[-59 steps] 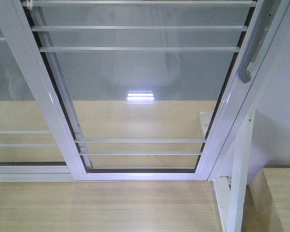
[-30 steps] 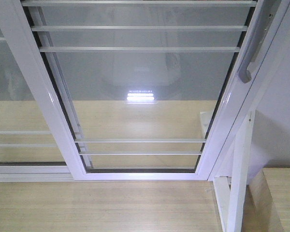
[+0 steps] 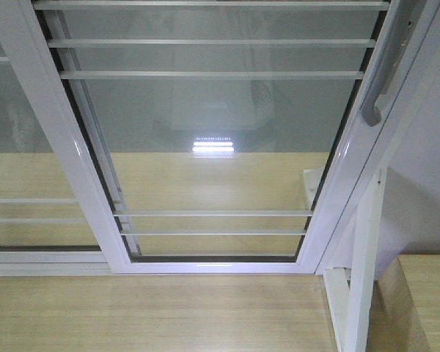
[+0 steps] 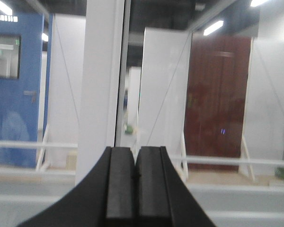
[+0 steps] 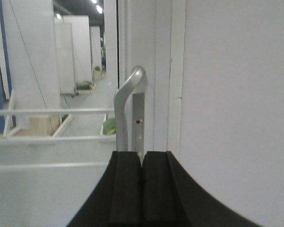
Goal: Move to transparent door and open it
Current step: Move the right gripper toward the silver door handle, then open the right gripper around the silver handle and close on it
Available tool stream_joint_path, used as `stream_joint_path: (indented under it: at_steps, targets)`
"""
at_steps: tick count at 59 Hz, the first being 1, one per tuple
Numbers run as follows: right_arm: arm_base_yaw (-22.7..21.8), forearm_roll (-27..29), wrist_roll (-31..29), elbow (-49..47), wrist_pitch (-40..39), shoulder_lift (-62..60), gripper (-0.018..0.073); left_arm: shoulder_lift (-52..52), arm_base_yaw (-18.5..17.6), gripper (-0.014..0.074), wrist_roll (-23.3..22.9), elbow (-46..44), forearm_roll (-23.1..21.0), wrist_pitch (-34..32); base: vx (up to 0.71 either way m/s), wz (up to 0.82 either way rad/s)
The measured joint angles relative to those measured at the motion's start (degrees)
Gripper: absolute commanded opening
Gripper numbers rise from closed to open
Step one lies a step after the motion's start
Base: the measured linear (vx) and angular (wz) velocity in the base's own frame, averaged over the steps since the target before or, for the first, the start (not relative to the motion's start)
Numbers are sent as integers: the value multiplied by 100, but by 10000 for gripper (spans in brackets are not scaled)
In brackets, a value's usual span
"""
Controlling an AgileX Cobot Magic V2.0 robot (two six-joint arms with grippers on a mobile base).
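The transparent door (image 3: 213,132) fills the front view: glass in a white frame with thin white bars across it. Its curved grey handle (image 3: 380,88) is on the right stile. Neither gripper shows in the front view. In the right wrist view my right gripper (image 5: 142,154) is shut and empty, with the handle (image 5: 126,106) straight ahead still well beyond the fingertips; they do not touch. In the left wrist view my left gripper (image 4: 135,150) is shut and empty, facing a white upright frame member (image 4: 99,85) and glass.
A second white-framed glass panel (image 3: 15,147) without a handle lies to the left. A white wall (image 3: 429,183) and white post (image 3: 363,271) stand right of the door. A wooden surface (image 3: 425,301) sits at bottom right. Wooden floor (image 3: 154,315) runs before the door.
A small black part at the right edge of the front view a second ago has left the view. The door and handle have not moved.
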Motion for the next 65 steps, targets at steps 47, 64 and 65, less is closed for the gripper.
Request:
stream_joint_path:
  at_steps: [47, 64, 65]
  targets:
    - [0, -37, 221, -58, -1623, 3630, 483, 1849, 0, 329, 0, -14, 0, 486, 0, 0]
    - [0, -826, 435, -573, -2789, 5129, 473, 1867, 0, 329, 0, -14, 0, 534, 0, 0]
    - [0, -833, 442, -624, -2841, 5246, 473, 1867, 0, 329, 0, -14, 0, 539, 0, 0]
